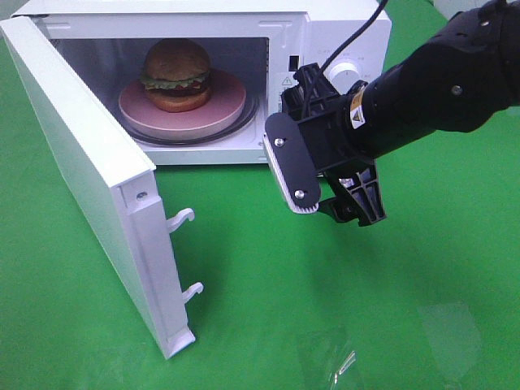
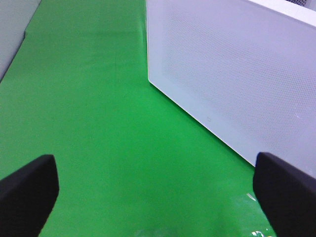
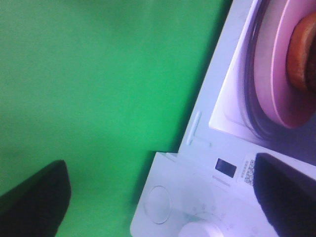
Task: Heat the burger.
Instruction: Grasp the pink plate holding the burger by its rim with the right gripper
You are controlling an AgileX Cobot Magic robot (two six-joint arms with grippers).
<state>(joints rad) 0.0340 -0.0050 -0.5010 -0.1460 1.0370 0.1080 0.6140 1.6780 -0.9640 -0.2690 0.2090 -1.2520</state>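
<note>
The burger (image 1: pixel 176 75), with a golden-brown bun, green lettuce and a brown patty, sits on a pink round plate (image 1: pixel 221 110) inside the open white microwave (image 1: pixel 325 32). The microwave door (image 1: pixel 89 175) stands swung out to the left. My right gripper (image 1: pixel 327 188) is open and empty, held in the air in front of the microwave's control panel, apart from the burger. In the right wrist view the plate (image 3: pixel 276 74) and the bun's edge (image 3: pixel 301 54) show past the fingertips (image 3: pixel 34 200). My left gripper (image 2: pixel 155 197) is open and empty, facing the door's outer face (image 2: pixel 237 74).
A green cloth (image 1: pixel 341 309) covers the table. The door's latch hooks (image 1: pixel 185 218) stick out from its edge. A white control knob (image 1: pixel 349 71) sits on the microwave's right panel. The black right arm (image 1: pixel 455 81) reaches in from the upper right.
</note>
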